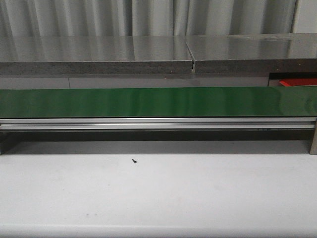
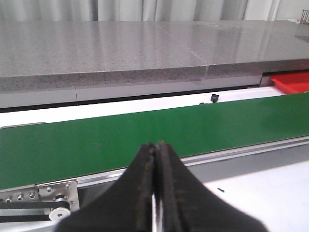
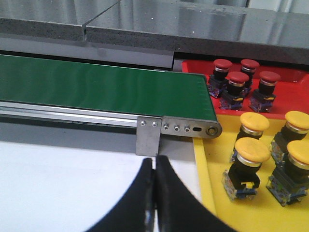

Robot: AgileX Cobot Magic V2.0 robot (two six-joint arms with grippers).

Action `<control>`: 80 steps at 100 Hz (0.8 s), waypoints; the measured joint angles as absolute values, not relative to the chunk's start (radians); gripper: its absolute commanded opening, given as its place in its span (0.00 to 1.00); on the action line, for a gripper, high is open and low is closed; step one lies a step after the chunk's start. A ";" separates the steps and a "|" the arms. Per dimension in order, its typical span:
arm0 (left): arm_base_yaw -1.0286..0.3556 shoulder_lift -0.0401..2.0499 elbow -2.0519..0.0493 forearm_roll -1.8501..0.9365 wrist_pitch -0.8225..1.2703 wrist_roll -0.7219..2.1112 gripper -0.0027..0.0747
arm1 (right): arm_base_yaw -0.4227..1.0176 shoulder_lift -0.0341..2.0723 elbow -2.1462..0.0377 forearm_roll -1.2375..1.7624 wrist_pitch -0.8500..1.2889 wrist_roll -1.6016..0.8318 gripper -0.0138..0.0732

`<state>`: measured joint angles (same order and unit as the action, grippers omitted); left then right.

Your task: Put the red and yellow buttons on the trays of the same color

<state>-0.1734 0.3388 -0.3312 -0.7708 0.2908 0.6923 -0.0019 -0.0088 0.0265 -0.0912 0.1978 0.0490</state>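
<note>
No brand, label or writing can be read on anything here.

The surface is a white table (image 1: 158, 193) w/ a long green conveyor belt (image 1: 148, 101) running across it on a silver metal frame (image 3: 178, 128). Behind the belt stands a grey speckled stone-like ledge (image 1: 94, 54), and behind that a pale curtain wall (image 1: 148, 17). A tiny dark screw (image 1: 134, 160) lies on the table in front of the belt.

The left gripper (image 2: 157, 147) has its black fingers pressed together, nothing between them; the belt is just beyond the fingertips, and the red tray (image 2: 292, 82) is far off to the side at the belt end.

The right gripper (image 3: 154, 162) is also closed narrow, fingers touching, holding nothing. Just past its tips is the end bracket of the belt. Beside the fingers, close, is the yellow tray (image 3: 212, 193) w/ four yellow buttons (image 3: 252, 152) standing upright in it. Further away, beyond the yellow tray and touching it, is the red tray w/ four red buttons (image 3: 237, 79), also upright. All buttons seen are in trays of matching color; none is on the belt
</note>
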 measured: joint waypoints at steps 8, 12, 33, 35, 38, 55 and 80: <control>-0.173 0.339 -0.331 -0.771 0.291 0.692 0.01 | -0.002 -0.009 0.027 -0.091 0.198 0.049 0.08; -0.173 0.339 -0.331 -0.771 0.291 0.692 0.01 | -0.002 -0.009 0.027 -0.091 0.198 0.049 0.08; -0.173 0.339 -0.331 -0.743 0.257 0.692 0.01 | -0.002 -0.009 0.027 -0.091 0.198 0.049 0.08; -0.173 0.339 -0.331 -0.721 0.251 0.683 0.01 | -0.002 -0.009 0.027 -0.091 0.198 0.049 0.08; -0.173 0.337 -0.331 -0.682 0.245 0.658 0.01 | -0.002 -0.009 0.027 -0.091 0.198 0.049 0.08; -0.173 0.272 -0.309 -0.189 0.234 0.138 0.01 | -0.002 -0.009 0.027 -0.091 0.198 0.049 0.08; -0.151 0.127 -0.164 0.052 0.142 -0.089 0.01 | -0.002 -0.009 0.027 -0.091 0.198 0.049 0.08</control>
<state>-0.1508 0.1267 -0.1641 0.0517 0.1424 -0.0885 -0.0019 -0.0088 0.0265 -0.0912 0.1978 0.0490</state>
